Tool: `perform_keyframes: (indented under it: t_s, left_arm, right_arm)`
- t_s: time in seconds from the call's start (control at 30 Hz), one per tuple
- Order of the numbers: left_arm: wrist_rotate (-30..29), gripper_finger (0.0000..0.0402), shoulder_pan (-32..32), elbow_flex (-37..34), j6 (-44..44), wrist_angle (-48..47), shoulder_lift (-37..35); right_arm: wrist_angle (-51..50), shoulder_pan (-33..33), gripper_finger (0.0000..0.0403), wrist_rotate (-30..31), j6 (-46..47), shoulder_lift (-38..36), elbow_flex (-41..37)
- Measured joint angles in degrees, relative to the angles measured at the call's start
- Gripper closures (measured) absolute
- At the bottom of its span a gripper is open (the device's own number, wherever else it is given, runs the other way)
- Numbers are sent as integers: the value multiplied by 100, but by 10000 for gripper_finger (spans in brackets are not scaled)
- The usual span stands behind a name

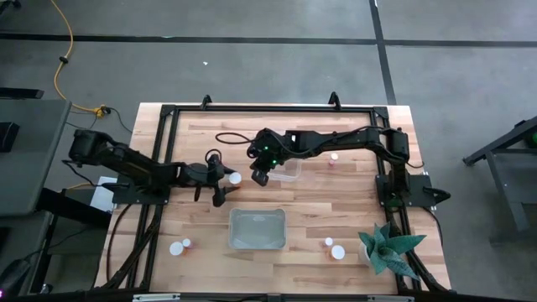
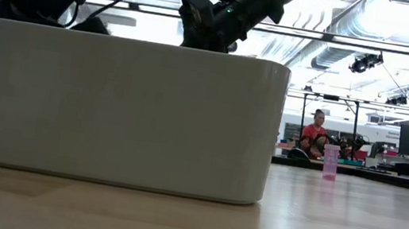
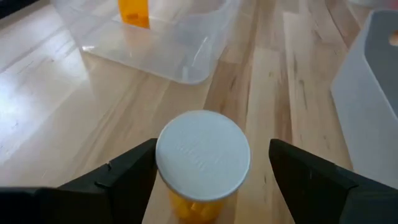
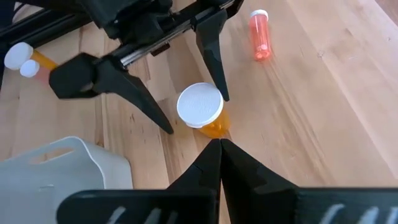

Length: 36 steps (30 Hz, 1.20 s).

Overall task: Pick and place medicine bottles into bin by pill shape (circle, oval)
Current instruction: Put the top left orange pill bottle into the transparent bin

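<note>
- The bottle (image 3: 202, 163) I'm dealing with stands upright on the table (image 1: 336, 210), white cap up, orange body under it, just beside the clear bin (image 1: 288, 170).
- My left gripper (image 1: 220, 186) sits around it with jaws spread wide, one finger (image 3: 118, 180) on each side of the cap; there's a gap on the right side, the left one is close, can't tell if it touches. So not pinching anything.
- From my right wrist cam the same bottle (image 4: 202, 112) shows between those two dark fingers, bare wood around it.
- My right gripper (image 4: 220, 144) hangs right above the spot, near the clear bin's edge, jaws pressed together, holding nothing.
- Clear bin already has one orange bottle (image 3: 134, 12) in it.
- The grey bin (image 1: 258, 229) sits closer to the front edge, middle of the table. In the low view it fills most of the shot.
- Other bottles: one pink bottle (image 1: 334, 158) near the right arm's base, a pair (image 1: 333, 247) at front right by the plant (image 1: 388, 250), another pair (image 1: 180, 247) at front left.
- A person (image 2: 315, 135) in red sits in the room way behind the table.
</note>
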Motion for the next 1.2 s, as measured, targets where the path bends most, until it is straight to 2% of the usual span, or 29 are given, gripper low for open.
perform_keyframes:
  t_s: [0.13,0.37,0.57,0.7,0.9,1.07,1.2]
  left_arm:
    - [46,108,-1,2,11,-510,-540]
    - [-21,108,-2,2,360,-778,-1421]
    - [-214,121,-164,159,455,-1229,-1645]
    - [-496,186,-401,574,574,-1565,-1390]
    - [-988,372,-522,981,338,-2088,-1096]
    - [-902,398,-538,979,-213,-2436,-1045]
    - [-859,401,-567,979,-208,-2333,-1045]
  right_arm:
    - [2,-2,402,0,-89,0,0]
    - [1,-9,403,0,-337,0,0]
    - [-238,-84,403,96,-679,-309,-4]
    - [-451,-210,403,391,-883,-802,-4]
    - [-889,-306,403,667,-957,-1466,-2]
    - [-1385,-284,403,930,-1080,-1988,-163]
    - [-1321,-286,403,1123,-864,-2616,-881]
